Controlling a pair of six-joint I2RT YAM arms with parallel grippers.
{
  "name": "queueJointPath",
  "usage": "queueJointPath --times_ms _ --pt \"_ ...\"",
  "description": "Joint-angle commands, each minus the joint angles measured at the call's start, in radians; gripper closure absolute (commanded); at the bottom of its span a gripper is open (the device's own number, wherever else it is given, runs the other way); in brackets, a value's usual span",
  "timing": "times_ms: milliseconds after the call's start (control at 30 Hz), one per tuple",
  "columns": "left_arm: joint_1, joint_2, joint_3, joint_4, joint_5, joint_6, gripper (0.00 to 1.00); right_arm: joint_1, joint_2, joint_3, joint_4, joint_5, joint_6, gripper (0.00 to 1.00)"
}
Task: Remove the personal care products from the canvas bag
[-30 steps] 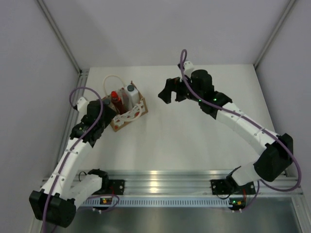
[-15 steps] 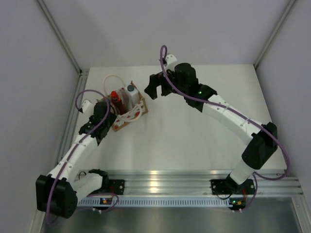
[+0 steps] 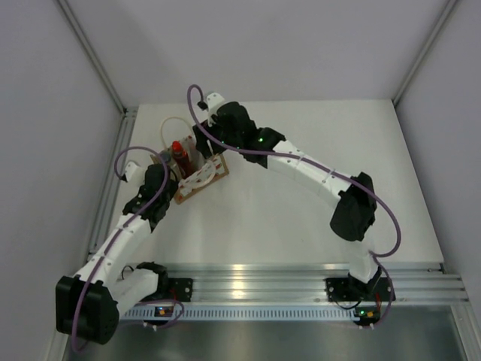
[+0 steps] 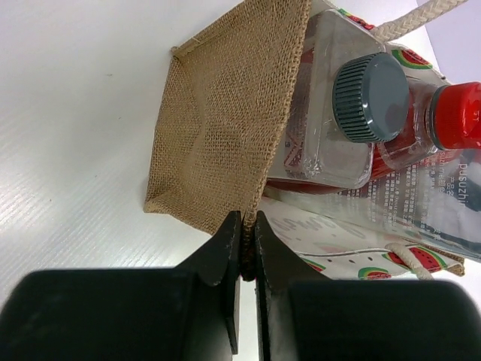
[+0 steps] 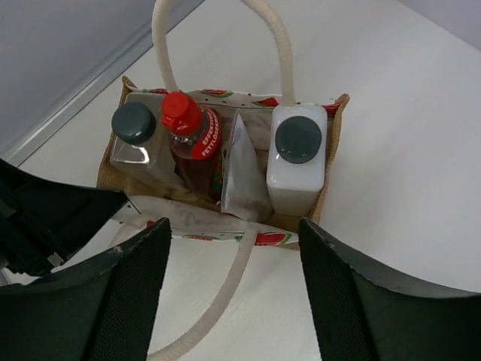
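Observation:
The canvas bag (image 3: pixel 201 177) stands upright at the table's back left. My left gripper (image 4: pixel 242 222) is shut on the bag's woven side edge (image 4: pixel 225 113), at its near-left corner (image 3: pixel 167 171). My right gripper (image 5: pixel 233 226) hangs open right above the bag (image 5: pixel 335 128), with nothing between its fingers. Inside stand a pale bottle with a grey cap (image 5: pixel 135 131), a red bottle (image 5: pixel 192 147), a white tapered tube (image 5: pixel 242 169) and a white bottle with a dark cap (image 5: pixel 297 162). The left wrist view shows the grey cap (image 4: pixel 368 98) and the red cap (image 4: pixel 458 113) close up.
One rope handle (image 5: pixel 218 30) arches over the bag's far side; the other (image 5: pixel 218 316) loops out from the near side. The enclosure's left wall and its rail (image 3: pixel 113 165) run close beside the bag. White tabletop (image 3: pixel 301 218) stretches to the right.
My left gripper has closed on the bag's edge. My right arm has swung left from mid-table to above the bag, and its jaws have narrowed somewhat.

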Motion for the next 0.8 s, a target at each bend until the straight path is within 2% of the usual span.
queueJointPath --times_ms 0,267,433,667,767 --pt "0.009 -0.029 -0.029 -0.001 -0.032 -0.026 1.0 0.038 0.052 0.107 -0.073 0.078 -0.039 0.35" --pt "0.009 -0.029 -0.032 -0.002 -0.023 -0.004 1.0 0.062 0.176 0.199 -0.073 0.069 -0.047 0.47" --pt "0.009 -0.011 -0.021 -0.001 -0.003 -0.004 1.0 0.062 0.254 0.267 -0.072 0.082 -0.068 0.48" --pt "0.009 -0.011 -0.015 -0.002 -0.004 0.005 1.0 0.069 0.323 0.323 -0.072 0.061 -0.055 0.58" --pt "0.009 -0.017 -0.017 -0.002 -0.009 0.011 1.0 0.077 0.331 0.32 -0.072 0.076 -0.058 0.6"
